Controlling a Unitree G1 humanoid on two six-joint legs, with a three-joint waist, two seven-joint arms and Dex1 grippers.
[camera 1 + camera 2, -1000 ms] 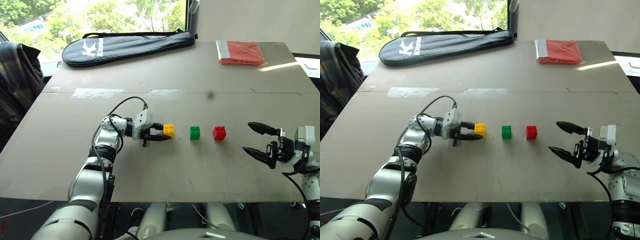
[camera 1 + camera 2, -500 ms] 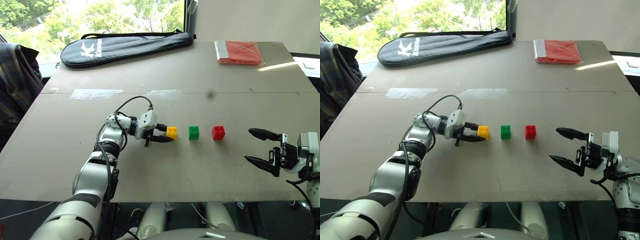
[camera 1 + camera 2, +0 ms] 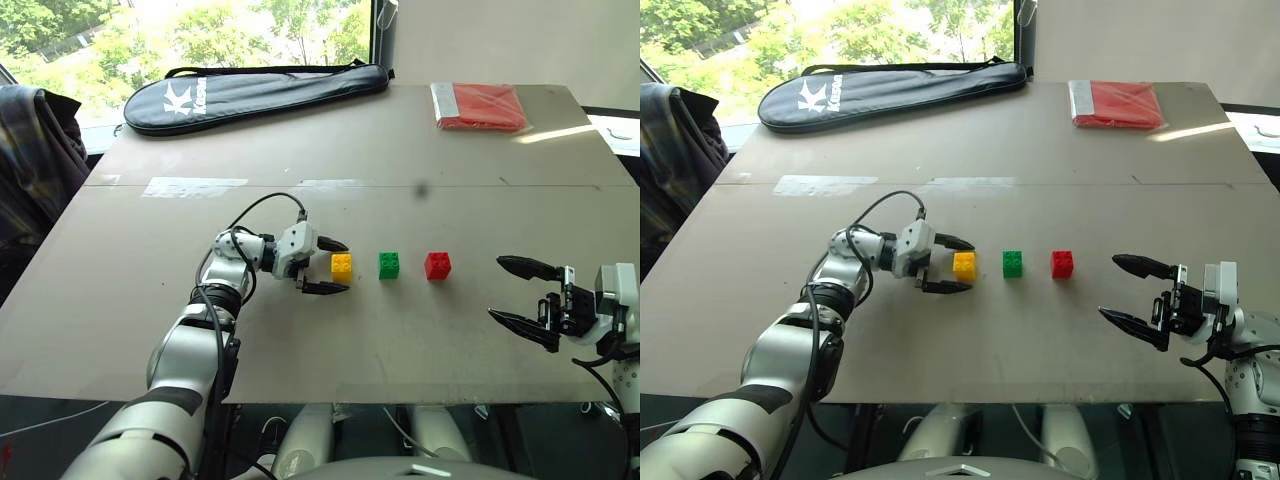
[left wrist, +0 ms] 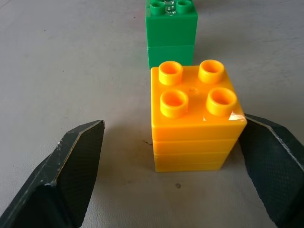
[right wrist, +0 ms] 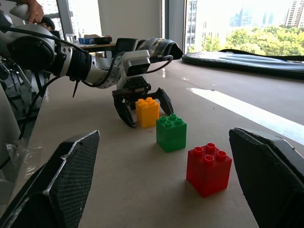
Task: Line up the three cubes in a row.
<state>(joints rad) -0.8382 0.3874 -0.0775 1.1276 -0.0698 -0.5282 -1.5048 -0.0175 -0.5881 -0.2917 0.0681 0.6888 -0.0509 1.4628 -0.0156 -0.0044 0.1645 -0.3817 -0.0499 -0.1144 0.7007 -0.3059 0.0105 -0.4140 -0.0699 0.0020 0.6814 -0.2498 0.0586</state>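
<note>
The left tool (image 3: 334,267) has let go of the yellow cube (image 3: 342,266): its fingers, pinched on the cube a second ago, now stand spread on either side of it. The yellow cube rests on the worktop (image 3: 400,150) in a row with the green cube (image 3: 389,264) and red cube (image 3: 437,265). The right tool (image 3: 524,297) stays spread, well apart from the red cube.

Looking along your left gripper (image 4: 173,161), you see its two black fingers (image 4: 71,171) spread wide, one on each side of the yellow cube (image 4: 194,118). One finger stands clear of the cube; the other sits right against its side. The cube rests upright on the grey table (image 4: 71,61), studs up. Just beyond it stands the green cube (image 4: 171,31).
</note>
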